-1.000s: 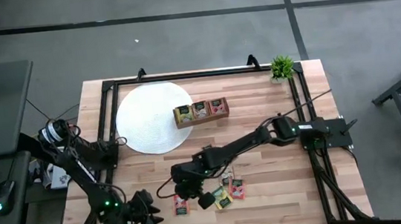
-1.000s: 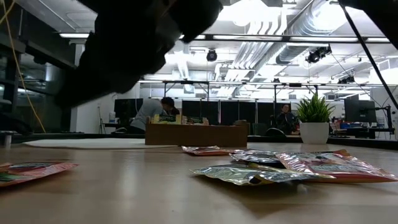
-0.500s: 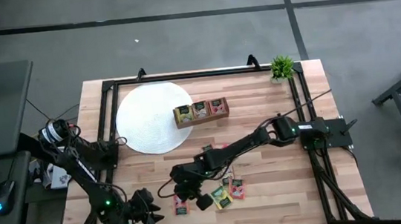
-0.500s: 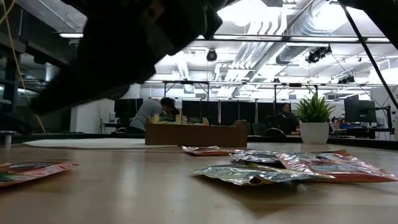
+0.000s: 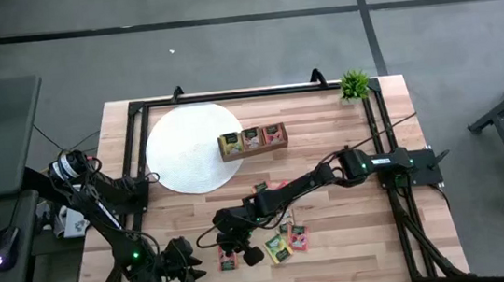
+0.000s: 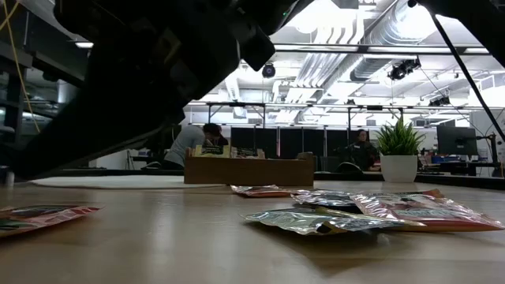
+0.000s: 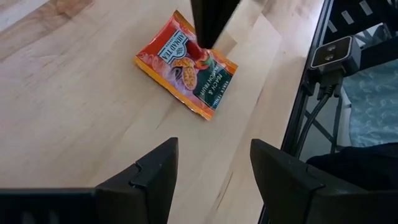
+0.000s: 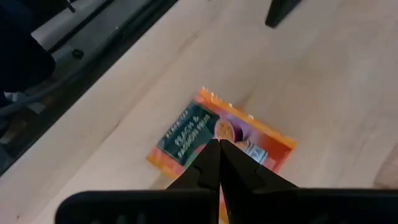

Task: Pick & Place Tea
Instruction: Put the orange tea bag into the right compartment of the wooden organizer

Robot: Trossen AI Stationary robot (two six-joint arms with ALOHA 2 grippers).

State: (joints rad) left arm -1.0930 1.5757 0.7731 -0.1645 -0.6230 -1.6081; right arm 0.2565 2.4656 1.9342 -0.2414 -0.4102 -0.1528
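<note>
An orange-red tea packet point(image 5: 228, 260) with a dark label lies flat near the table's near edge; it also shows in the left wrist view point(image 7: 185, 65), the right wrist view point(image 8: 185, 138) and the low view point(image 6: 39, 213). My right gripper point(image 5: 230, 248) is shut, and its tips point(image 8: 219, 149) stand over the packet's middle. My left gripper point(image 5: 189, 272) is open point(image 7: 214, 177) and waits just left of the packet, above the bare wood. Several more green, yellow and pink packets point(image 5: 286, 242) lie flat to the right point(image 6: 355, 209). My right gripper comes at the packet's middle point(image 8: 233, 134) from above, slanting from the table's right, with its fingers closed together. The packet lies flat on the table. I cannot tell whether the tips touch it.
A brown wooden tray point(image 5: 253, 150) holding packets stands at mid table beside a white round mat point(image 5: 183, 153); it also shows in the low view point(image 6: 248, 170). A small potted plant point(image 5: 354, 83) sits at the far right corner. A black frame point(image 5: 136, 111) runs round the table.
My right gripper has come down and moved toward the table's left and near edge, ending over the orange-red packet. The packets have not moved.
</note>
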